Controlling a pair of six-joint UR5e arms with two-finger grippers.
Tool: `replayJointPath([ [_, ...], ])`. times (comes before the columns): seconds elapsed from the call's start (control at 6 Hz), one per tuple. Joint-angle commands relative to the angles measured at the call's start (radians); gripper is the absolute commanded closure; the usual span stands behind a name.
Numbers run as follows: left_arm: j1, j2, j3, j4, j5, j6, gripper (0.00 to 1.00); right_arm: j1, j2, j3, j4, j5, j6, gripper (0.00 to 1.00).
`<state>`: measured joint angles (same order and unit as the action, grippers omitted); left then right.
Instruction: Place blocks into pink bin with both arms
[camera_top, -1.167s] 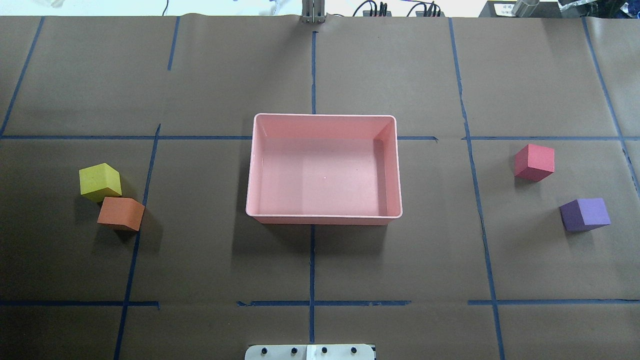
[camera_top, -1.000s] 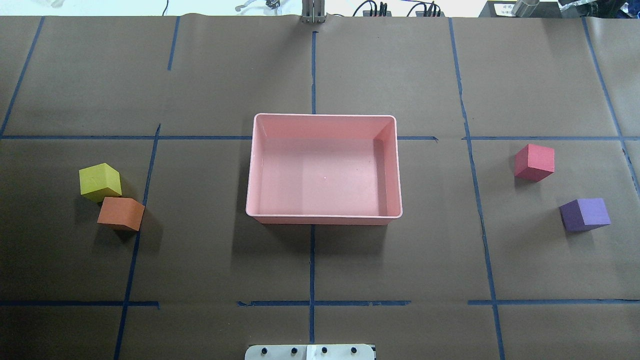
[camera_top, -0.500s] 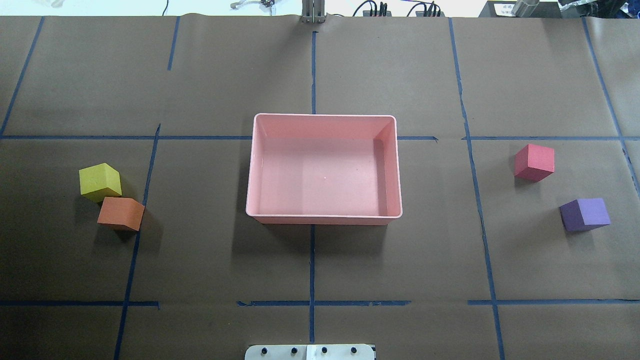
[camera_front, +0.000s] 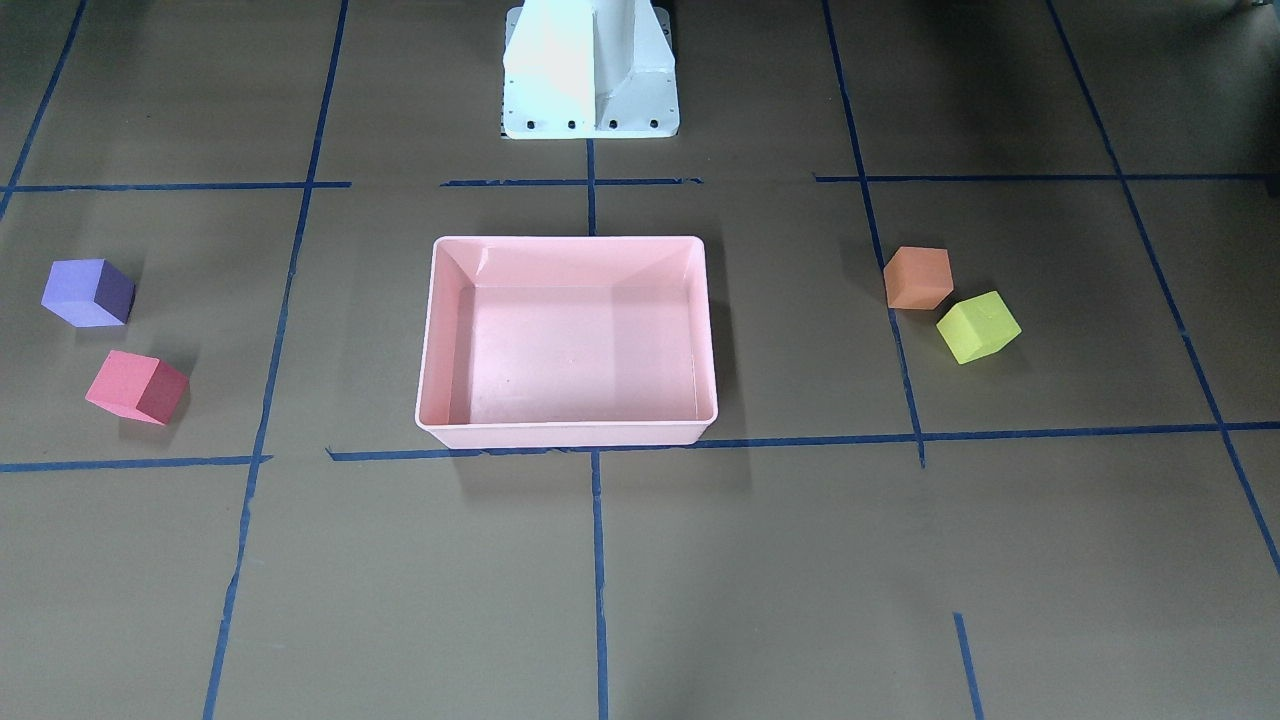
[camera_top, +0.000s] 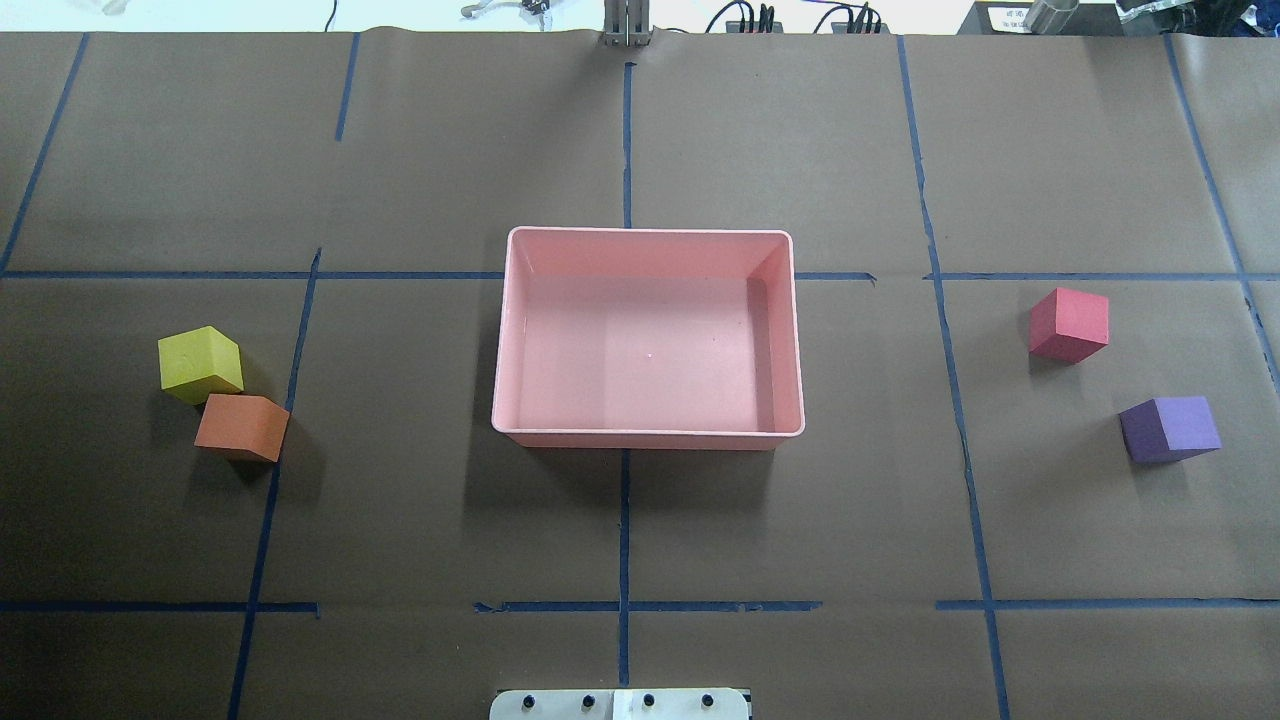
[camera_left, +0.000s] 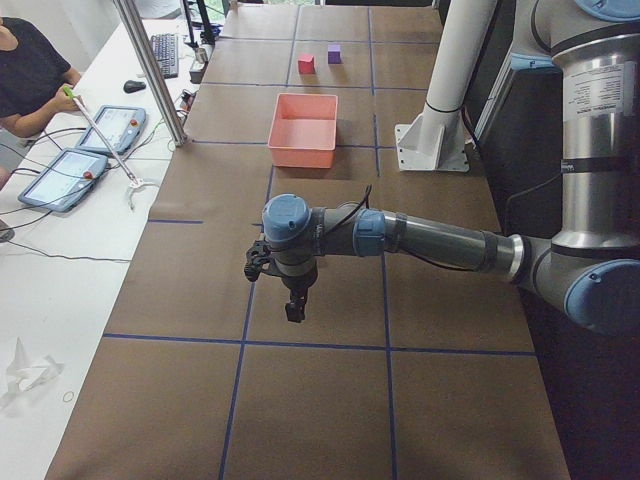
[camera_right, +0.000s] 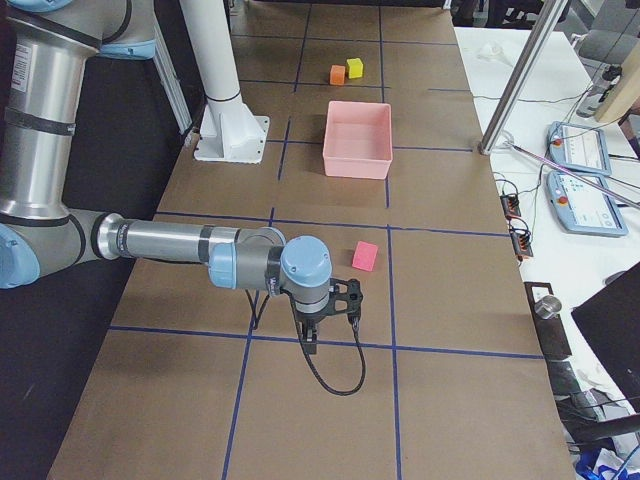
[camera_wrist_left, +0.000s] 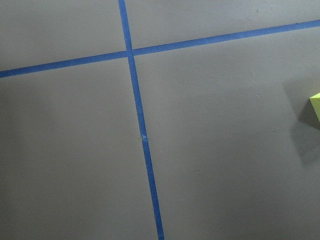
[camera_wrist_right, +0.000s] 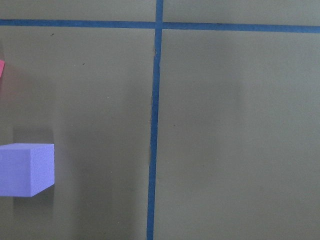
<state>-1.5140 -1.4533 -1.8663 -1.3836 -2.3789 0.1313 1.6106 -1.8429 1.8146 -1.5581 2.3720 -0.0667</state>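
The pink bin (camera_top: 648, 232) stands empty at mid-table. The yellow-green block (camera_top: 200, 362) and the orange block (camera_top: 242, 426) touch each other far to its left. The red-pink block (camera_top: 1069, 323) and the purple block (camera_top: 1168, 428) lie apart far to its right. My left gripper (camera_left: 292, 312) shows only in the exterior left view, hanging over bare table; I cannot tell whether it is open. My right gripper (camera_right: 312, 345) shows only in the exterior right view, near the red-pink block (camera_right: 365, 256); I cannot tell its state either. The right wrist view shows the purple block (camera_wrist_right: 25, 169) at its left edge.
The white base pedestal (camera_front: 590, 70) stands on the near side of the bin. Blue tape lines grid the brown paper. A metal post (camera_left: 150, 70) stands at the table's far edge. An operator (camera_left: 25, 75) sits with tablets at the side bench.
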Motion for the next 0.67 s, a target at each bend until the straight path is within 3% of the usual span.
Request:
replayJointPath([
  [0.0,0.000,0.001,0.013,0.001,-0.005,-0.001,0.00,-0.001,-0.001,0.000,0.000,0.035,0.004,0.00],
  [0.5,0.000,0.001,-0.004,-0.003,-0.006,0.002,0.00,-0.090,0.004,-0.009,0.131,0.076,0.078,0.00],
])
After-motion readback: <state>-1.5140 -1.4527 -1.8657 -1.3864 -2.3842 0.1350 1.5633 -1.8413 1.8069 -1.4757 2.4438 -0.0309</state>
